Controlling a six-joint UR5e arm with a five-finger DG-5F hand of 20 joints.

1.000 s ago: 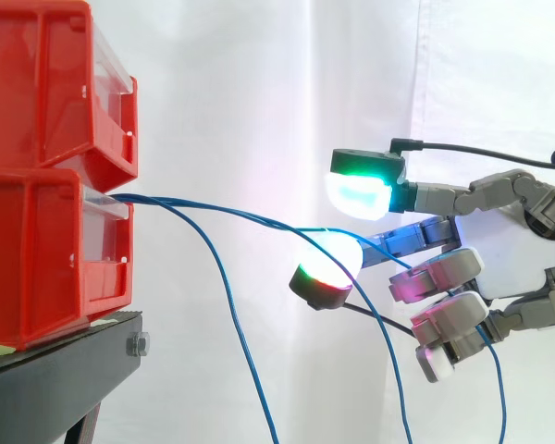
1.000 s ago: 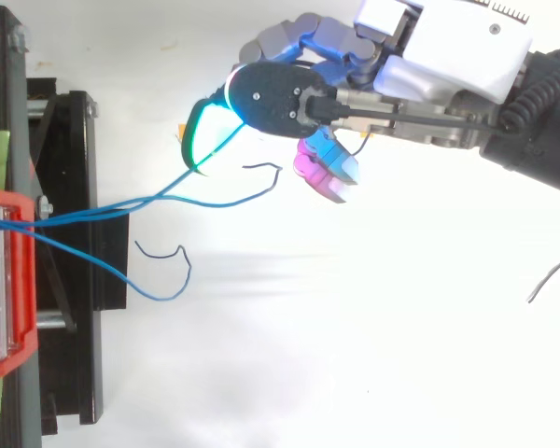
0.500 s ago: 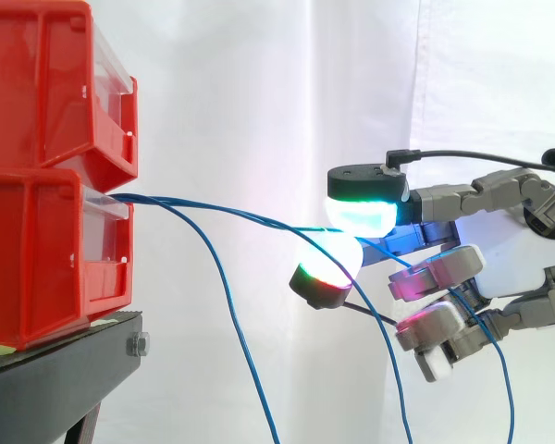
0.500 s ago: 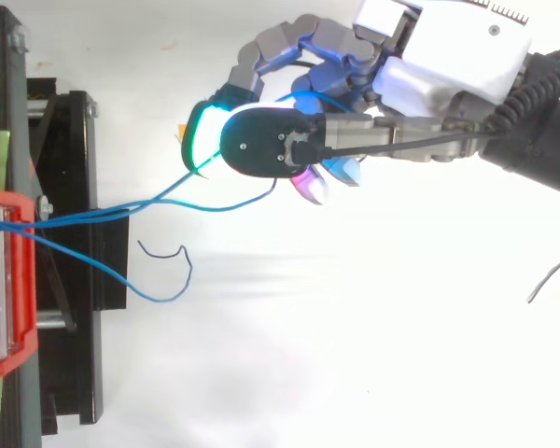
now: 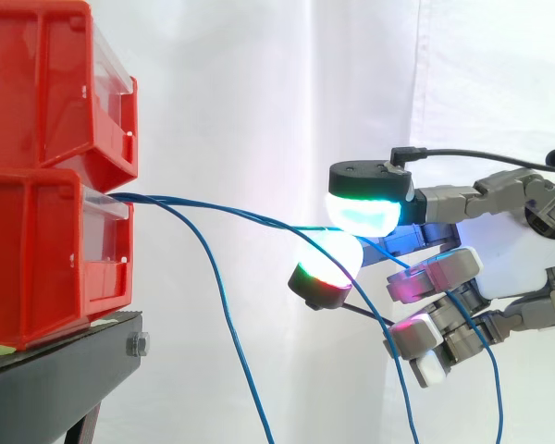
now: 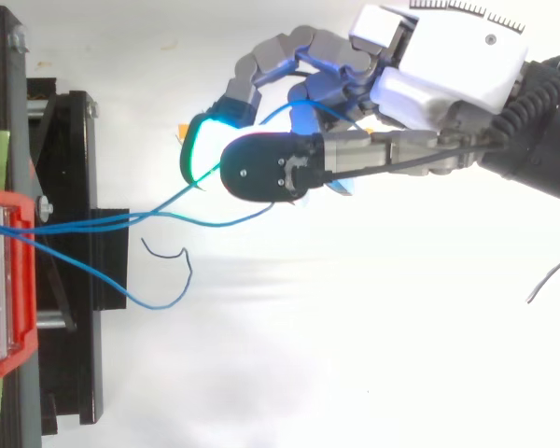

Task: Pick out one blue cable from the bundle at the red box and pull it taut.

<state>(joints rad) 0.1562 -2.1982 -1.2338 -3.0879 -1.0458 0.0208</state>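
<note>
Hand (image 5: 504,252) pads clamp one blue cable (image 5: 231,211) from red box (image 5: 46,250), seen from side; top view shows slack loop (image 6: 161,303) by black stand (image 6: 75,177).

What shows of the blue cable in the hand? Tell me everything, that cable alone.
The blue cable is a thin, flexible strand with a smooth sheath. It leaves the front of the lower red bin together with other blue strands, runs right in a shallow bow, not yet straight, and is pinched between two glowing pads of the hand. Past the pinch, more blue cable hangs down beside the hand.
</note>
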